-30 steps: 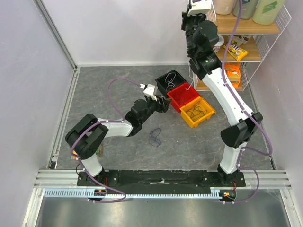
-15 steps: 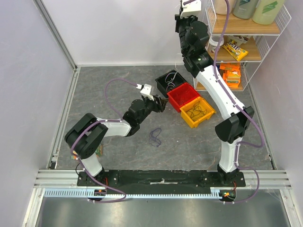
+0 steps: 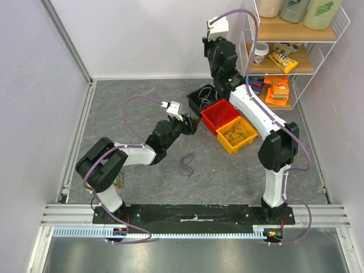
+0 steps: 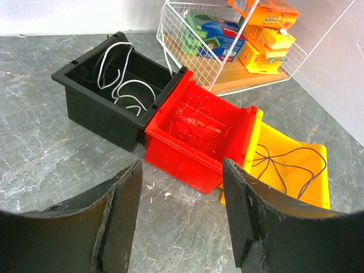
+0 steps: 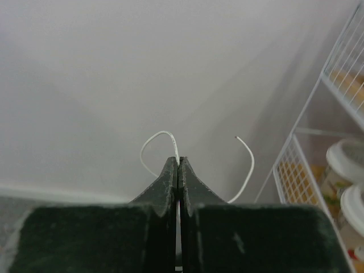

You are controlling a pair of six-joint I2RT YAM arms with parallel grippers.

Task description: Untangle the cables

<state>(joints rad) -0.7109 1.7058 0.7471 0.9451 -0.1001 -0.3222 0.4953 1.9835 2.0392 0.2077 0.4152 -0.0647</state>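
The right arm (image 3: 256, 111) has swung left from the shelf (image 3: 296, 37) to above the black bin (image 4: 96, 111). The left gripper (image 4: 182, 193), jaws apart and empty, faces the red bin (image 4: 176, 156). A purple cable (image 3: 186, 165) lies on the table (image 3: 108, 125). In the black bin lie white loops (image 4: 129, 83), in the red bin red wire (image 4: 196, 122), in the yellow bin (image 3: 245, 143) dark wire (image 3: 236, 136). The right gripper (image 5: 178, 170) has its jaws clamped on a white cable (image 5: 164, 132).

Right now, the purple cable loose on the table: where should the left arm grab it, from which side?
Probably pinch the bunched middle of the purple cable, coming straight down from above. It lies flat on the table in a small loose coil, so nothing sticks up for a side approach. The left gripper is open.
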